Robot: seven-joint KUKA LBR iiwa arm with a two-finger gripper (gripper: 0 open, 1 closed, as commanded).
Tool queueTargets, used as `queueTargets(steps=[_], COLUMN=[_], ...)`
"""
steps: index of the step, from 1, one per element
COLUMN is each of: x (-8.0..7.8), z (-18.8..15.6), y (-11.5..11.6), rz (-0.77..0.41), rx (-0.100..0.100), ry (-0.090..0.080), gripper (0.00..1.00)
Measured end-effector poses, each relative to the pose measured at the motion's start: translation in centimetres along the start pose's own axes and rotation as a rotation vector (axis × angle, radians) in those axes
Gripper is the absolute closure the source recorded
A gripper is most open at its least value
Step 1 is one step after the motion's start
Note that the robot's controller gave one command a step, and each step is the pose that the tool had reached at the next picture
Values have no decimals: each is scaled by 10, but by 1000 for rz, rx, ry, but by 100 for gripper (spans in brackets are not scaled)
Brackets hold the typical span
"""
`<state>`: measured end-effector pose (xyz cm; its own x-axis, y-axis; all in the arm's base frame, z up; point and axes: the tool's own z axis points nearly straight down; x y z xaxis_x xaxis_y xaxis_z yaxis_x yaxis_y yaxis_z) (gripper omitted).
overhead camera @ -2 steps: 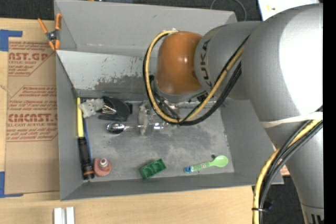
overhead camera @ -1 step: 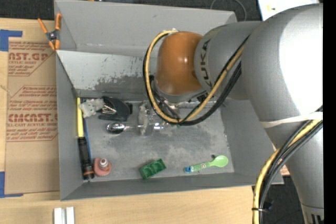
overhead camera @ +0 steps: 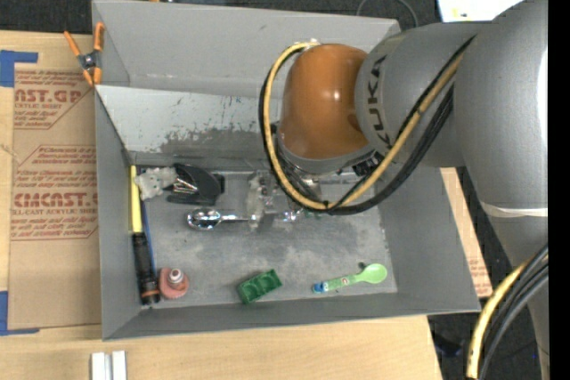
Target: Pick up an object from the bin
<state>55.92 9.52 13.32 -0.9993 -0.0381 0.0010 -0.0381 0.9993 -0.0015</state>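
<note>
silver spoon (overhead camera: 212, 218) | flat | bowl left, handle right | bin (overhead camera: 178, 93) centre-left

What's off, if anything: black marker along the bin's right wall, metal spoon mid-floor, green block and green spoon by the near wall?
The black marker lies along the bin's left wall, not the right, as the camera view shows. Rest holds: metal spoon mid-floor, green block and green spoon by the near wall.

Black letters "KUKA" run along the grey arm (overhead camera: 378, 116). Red print on the cardboard sheet (overhead camera: 44, 191), left of the bin (overhead camera: 111, 218), partly reads "CELL-CAST ACRYLIC SHEET".
</note>
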Motion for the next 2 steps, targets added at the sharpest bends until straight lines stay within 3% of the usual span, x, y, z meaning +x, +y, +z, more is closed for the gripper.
queueTargets(steps=[1,2], x=[-10,-3], z=[-28,-47], y=[11,7], rz=[-65,-23], rx=[-1,0], ry=[-9,6], gripper=[100,100])
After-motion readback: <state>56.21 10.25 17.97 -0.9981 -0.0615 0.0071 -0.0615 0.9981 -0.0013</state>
